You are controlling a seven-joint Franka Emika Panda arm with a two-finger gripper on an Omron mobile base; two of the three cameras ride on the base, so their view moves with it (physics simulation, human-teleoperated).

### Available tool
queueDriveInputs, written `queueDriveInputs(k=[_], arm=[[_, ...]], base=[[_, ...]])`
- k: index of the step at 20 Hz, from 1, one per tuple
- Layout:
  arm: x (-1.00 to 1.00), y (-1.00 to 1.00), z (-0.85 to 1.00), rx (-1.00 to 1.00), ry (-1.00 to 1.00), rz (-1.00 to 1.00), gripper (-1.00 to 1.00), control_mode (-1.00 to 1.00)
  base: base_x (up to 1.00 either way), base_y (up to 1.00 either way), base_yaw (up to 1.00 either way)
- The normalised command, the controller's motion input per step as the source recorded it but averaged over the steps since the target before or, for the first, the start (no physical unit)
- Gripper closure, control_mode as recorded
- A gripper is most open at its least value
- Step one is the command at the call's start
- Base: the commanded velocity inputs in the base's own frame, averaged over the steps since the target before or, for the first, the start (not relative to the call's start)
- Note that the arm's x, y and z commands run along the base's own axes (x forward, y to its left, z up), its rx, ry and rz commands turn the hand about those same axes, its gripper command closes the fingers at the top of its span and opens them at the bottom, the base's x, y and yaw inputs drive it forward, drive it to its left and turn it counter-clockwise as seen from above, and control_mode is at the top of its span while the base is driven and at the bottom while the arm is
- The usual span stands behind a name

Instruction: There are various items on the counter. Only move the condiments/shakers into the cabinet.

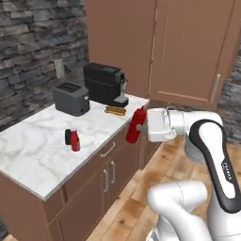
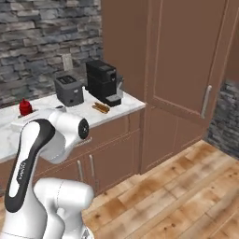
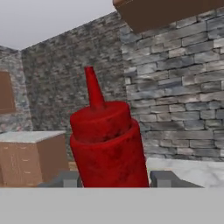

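Note:
The dark red squeeze bottle (image 1: 135, 124) hangs in the air just past the counter's (image 1: 37, 150) front corner, slightly tilted. My gripper (image 1: 140, 126) is shut on its body from the right. In the hand view the bottle (image 3: 109, 148) stands close up with its nozzle pointing up, and a grey fingertip (image 3: 65, 179) shows on each side of my gripper (image 3: 116, 180). A small red bottle (image 1: 75, 141) and a black shaker (image 1: 68, 136) stand together mid-counter. The brown cabinet (image 1: 188, 47) stands behind and to the right, its doors shut.
At the counter's back stand a dark grey toaster (image 1: 71, 99) and a black coffee machine (image 1: 104, 84), with a hot dog (image 1: 115, 110) in front of the machine. A stone wall runs behind. Wooden floor (image 2: 177, 186) lies open before the cabinet (image 2: 186, 60).

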Motion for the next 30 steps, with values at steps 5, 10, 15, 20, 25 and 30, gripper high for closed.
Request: queueDriveInputs(k=[5,10,15,20,25,30], arm=[[0.00,0.00,0.00,0.00,0.00,0.00,1.00,1.00],[0.00,0.00,0.00,0.00,0.00,0.00,1.00,1.00],[0.00,0.00,0.00,0.00,0.00,0.00,1.00,1.00],[0.00,0.00,0.00,0.00,0.00,0.00,1.00,1.00],[0.00,0.00,0.00,0.00,0.00,0.00,1.00,1.00],[0.00,0.00,0.00,0.00,0.00,0.00,1.00,1.00]], base=[[0.02,-0.27,-0.70],[0.07,-0.98,-0.24],[0.08,-1.00,0.00],[0.42,-1.00,0.08],[0.63,-1.00,0.19],[0.91,-0.97,0.24]])
